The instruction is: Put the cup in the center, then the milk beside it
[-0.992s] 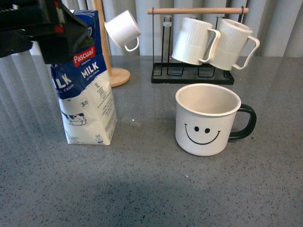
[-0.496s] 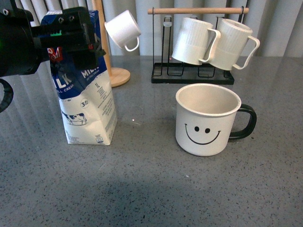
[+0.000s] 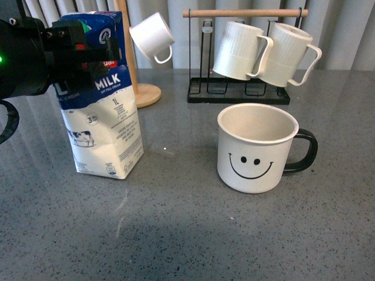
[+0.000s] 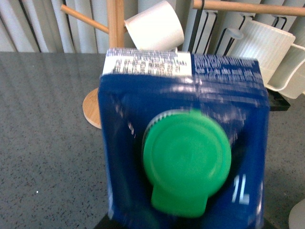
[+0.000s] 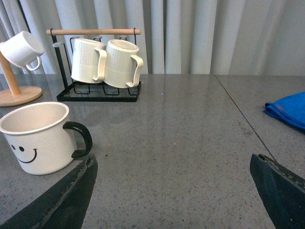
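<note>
The milk carton (image 3: 108, 134), blue and white with a green cap (image 4: 186, 157), stands at the left of the grey table and leans slightly. My left gripper (image 3: 76, 50) is shut on its blue top. Whether its base touches the table, I cannot tell. The cup (image 3: 255, 149), white with a black smiley face and a black handle pointing right, sits upright right of the carton with a wide gap between them. Beside the cup (image 5: 35, 143), my right gripper (image 5: 171, 160) hangs open over bare table, holding nothing.
Behind the cup, a black rack (image 3: 237, 93) holds two ribbed white mugs (image 3: 266, 52). A wooden mug tree (image 3: 132, 64) with a small white cup (image 3: 151, 36) stands just behind the carton. A blue cloth (image 5: 288, 109) lies far right.
My left gripper came down from the upper left and closed on the carton's top. The carton has turned and tipped slightly. The cup has not moved.
</note>
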Action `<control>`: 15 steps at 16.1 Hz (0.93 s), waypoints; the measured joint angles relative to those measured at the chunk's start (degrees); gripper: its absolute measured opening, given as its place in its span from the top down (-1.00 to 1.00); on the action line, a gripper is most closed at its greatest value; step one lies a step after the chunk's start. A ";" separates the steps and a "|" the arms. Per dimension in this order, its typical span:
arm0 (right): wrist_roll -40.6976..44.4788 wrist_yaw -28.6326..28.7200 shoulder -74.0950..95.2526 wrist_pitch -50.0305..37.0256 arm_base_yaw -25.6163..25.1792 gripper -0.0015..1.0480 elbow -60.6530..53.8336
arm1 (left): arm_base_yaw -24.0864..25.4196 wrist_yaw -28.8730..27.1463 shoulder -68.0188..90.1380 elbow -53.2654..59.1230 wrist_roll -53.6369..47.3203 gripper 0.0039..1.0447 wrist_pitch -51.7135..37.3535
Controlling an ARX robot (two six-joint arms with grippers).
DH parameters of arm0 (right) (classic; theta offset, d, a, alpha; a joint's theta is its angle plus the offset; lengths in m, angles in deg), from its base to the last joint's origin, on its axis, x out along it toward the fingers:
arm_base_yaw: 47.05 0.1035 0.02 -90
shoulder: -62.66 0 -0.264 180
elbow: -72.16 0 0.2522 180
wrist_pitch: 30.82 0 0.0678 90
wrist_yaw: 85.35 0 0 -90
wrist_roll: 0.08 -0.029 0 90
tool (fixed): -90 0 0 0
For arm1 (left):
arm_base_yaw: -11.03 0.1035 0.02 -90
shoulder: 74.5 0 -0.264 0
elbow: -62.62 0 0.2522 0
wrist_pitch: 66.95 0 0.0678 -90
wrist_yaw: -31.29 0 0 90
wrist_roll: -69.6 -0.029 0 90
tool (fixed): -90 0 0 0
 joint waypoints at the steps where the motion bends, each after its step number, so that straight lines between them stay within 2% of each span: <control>1: 0.00 0.00 0.00 -0.02 0.00 -0.87 0.00 | -0.20 -0.76 -0.42 0.24 -0.02 0.66 0.07; 3: 0.00 0.00 0.00 -0.02 0.00 -0.87 0.00 | -1.81 -2.99 -2.49 0.74 0.00 0.91 0.11; 4: 0.00 0.00 0.00 0.00 0.00 -0.87 0.00 | -2.84 -4.09 -3.45 0.96 0.00 0.94 -0.83; 10: 0.00 0.00 0.00 -0.02 0.00 -0.87 0.00 | -12.07 -14.08 -2.75 1.55 2.71 0.94 -3.85; 15: 0.00 0.00 0.00 0.00 0.00 -0.87 0.00 | -16.39 -18.88 1.86 0.17 5.29 0.94 -6.21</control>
